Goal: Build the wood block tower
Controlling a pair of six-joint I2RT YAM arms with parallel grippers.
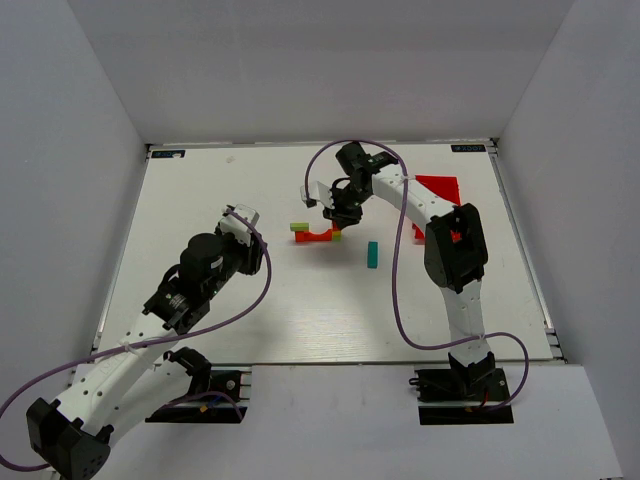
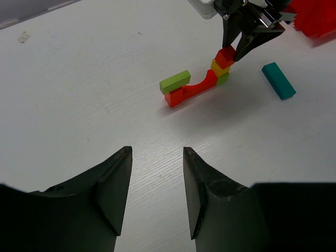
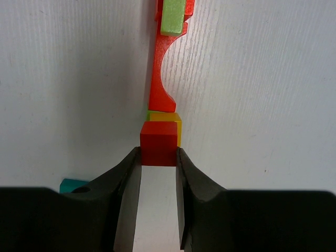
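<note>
The right gripper [image 3: 158,152] has its jaws clenched on a small red cube [image 3: 158,143], one finger on each side face. It holds the cube over the far-right end of the red arch [image 2: 195,88]. A yellow cube [image 2: 217,67] sits there on a lime-green cube [image 2: 224,79], so I judge the red cube is meant as the next layer of this little column. The side grip leaves the bottom face free for setting down. The approach from above keeps the fingers away from the arch.

At the other end of the arch lies a lime-green bar [image 2: 175,81], probably as the matching piece. A teal bar [image 2: 278,80] lies alone on the table [image 2: 79,105], to the right of the arch and apart from it, not used yet. The left gripper [image 2: 157,152] hangs to the left of the arch, well apart, with jaws released and nothing between them. I think it simply keeps out of the way.

Some things are hard to see:
- I cannot tell if the red cube already rests on the yellow one or only touches it.
- In the right wrist view the lime-green cube is only a thin edge, and a finger cuts off the teal bar.
- Whether the arch lies flat or stands with its hollow side up is unclear.
- The red bin [image 1: 440,188], beyond the arch to the right, is partly covered by the right arm.
</note>
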